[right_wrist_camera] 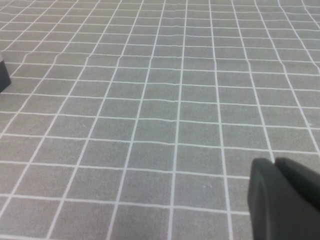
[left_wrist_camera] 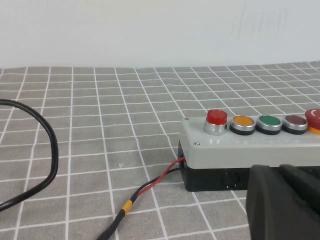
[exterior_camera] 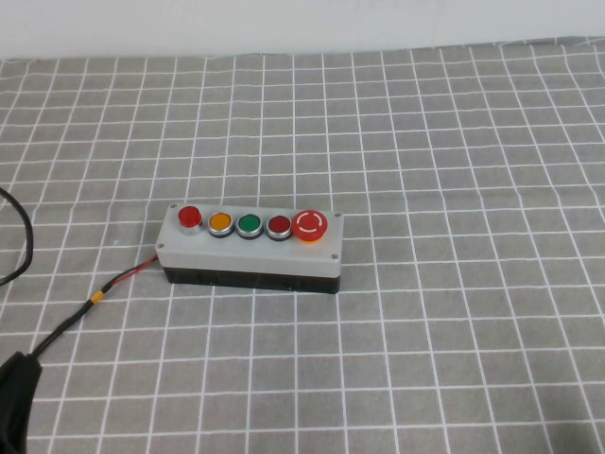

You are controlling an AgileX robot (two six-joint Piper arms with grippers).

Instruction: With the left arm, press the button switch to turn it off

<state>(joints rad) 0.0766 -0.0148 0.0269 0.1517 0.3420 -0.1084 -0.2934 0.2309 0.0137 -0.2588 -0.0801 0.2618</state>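
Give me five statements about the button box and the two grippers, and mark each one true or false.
1. The button switch sits at the robot's-left end of the grey box. True.
2. The left gripper is pressing the button switch. False: it sits low beside the box, off the button.
3. A green button is in the middle of the row of five. True.
4. The red and black wires leave the box at its robot's-right end. False: they exit at the left end.
5. The right gripper hovers over the box. False: its camera shows it only over bare checked cloth.
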